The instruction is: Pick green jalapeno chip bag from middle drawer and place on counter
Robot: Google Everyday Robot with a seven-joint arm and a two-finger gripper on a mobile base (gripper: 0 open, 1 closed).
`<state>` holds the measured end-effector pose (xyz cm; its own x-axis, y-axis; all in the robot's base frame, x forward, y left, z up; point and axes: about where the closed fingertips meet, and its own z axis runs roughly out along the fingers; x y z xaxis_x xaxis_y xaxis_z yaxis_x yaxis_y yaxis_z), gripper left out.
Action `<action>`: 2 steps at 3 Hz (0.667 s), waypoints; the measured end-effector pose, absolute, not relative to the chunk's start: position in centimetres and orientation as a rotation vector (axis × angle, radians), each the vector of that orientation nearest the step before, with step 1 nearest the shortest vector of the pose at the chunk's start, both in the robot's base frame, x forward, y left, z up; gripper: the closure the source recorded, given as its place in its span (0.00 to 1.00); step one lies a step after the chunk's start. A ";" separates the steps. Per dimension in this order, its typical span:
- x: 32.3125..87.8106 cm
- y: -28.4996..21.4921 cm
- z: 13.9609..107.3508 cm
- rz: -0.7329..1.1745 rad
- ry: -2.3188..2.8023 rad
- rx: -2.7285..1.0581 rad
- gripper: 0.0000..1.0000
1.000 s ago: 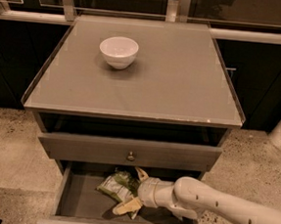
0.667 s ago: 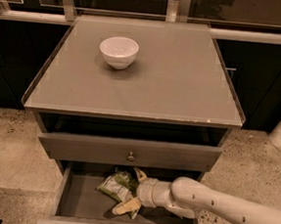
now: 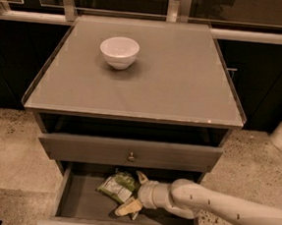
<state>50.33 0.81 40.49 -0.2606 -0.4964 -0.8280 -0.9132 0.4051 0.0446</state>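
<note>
Nearest you, the arm (image 3: 221, 210) reaches in from the right over the open middle drawer (image 3: 81, 203). Your gripper (image 3: 134, 193) hangs low inside it, fingers spread wide, one toward the drawer's back and one toward its front lip. It holds nothing yet.

The green jalapeno chip bag (image 3: 116, 187) lies on the drawer floor just ahead of the fingertips, its near end at or barely inside the gap. How deep it sits between them I cannot tell.

That is the main risk. If you close now on only the crinkly edge, the foil will likely slip free on the lift, or the fingers may push the bag further left instead of pinching it.

Just above the gripper hangs the closed drawer front (image 3: 93, 150) with its knob (image 3: 131, 157). Lift straight up and the wrist or bag may catch its underside, so draw back first.

Beyond and above lies the counter (image 3: 182, 88), with a white bowl (image 3: 119, 52) far off to the gripper's left. Set the bag down away from the bowl.
</note>
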 end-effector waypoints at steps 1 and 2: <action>50.6 0.5 38.9 0.695 1.933 -1.192 0.00; 51.0 0.6 37.8 0.693 1.955 -1.188 0.00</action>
